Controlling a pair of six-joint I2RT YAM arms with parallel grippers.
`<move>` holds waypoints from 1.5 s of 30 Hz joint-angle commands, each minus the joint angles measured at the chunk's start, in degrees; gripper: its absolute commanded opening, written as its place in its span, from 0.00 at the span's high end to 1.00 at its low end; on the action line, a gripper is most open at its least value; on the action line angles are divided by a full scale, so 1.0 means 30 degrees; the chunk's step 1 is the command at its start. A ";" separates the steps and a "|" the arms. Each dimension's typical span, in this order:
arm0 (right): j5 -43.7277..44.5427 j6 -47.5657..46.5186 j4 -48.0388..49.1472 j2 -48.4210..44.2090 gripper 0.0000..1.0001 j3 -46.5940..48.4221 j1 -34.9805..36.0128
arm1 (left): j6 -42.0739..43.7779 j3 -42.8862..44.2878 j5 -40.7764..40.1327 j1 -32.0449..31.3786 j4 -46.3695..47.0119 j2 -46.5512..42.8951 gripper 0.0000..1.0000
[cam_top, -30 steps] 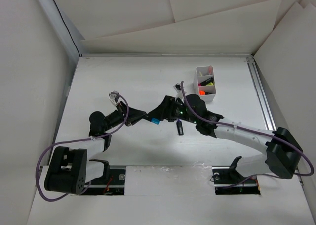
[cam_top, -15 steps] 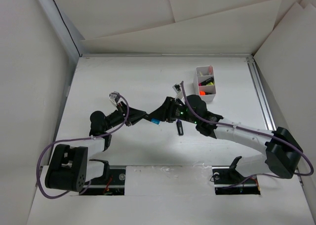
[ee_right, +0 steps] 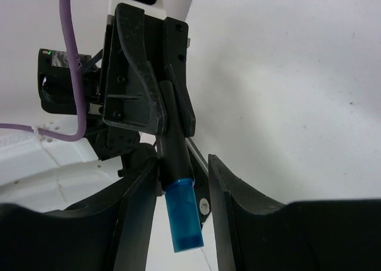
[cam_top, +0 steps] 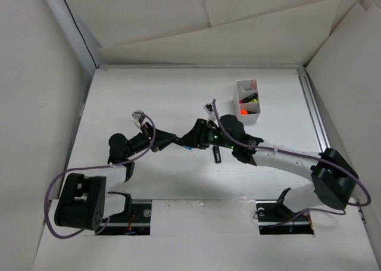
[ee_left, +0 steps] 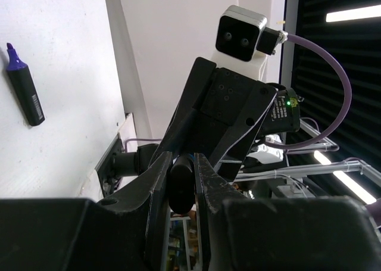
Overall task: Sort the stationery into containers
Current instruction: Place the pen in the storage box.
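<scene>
Firmly, the left hand [ee_left: 180, 167] is clamping the black barrel of a short blue-capped highlighter [ee_right: 183, 214], holding it off the white counter [cam_top: 149, 98]. The right hand [ee_right: 183, 164] is facing it, its fingers sitting close on either side of the blue cap; whether they are gripping it I cannot tell. Another black highlighter with a bare purple tip [ee_left: 24, 89] is lying on the counter nearby. Further off, the small white divided plastic box [cam_top: 237, 98] is standing with bright stationery inside.

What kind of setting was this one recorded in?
Probably a lab test cell, not a home: a white table fenced by propped white boards, a left arm and right arm bolted at its near edge, and strip lights on a dark ceiling.
</scene>
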 commanded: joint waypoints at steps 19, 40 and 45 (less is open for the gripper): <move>-0.0290 -0.0132 -0.0096 -0.1754 0.88 -0.0207 -0.1202 | 0.0493 -0.0153 -0.0022 -0.0040 0.9637 0.0287 0.52; 0.6594 -0.6281 -2.0078 -0.1296 0.85 0.8545 -1.0576 | 1.3589 0.2777 -0.3738 -0.1739 -1.1191 -0.4867 0.37; 0.6977 -0.7133 -2.2572 0.0173 0.84 1.0747 -1.1807 | 1.4117 0.2572 -0.4035 -0.1739 -1.1372 -0.5045 0.38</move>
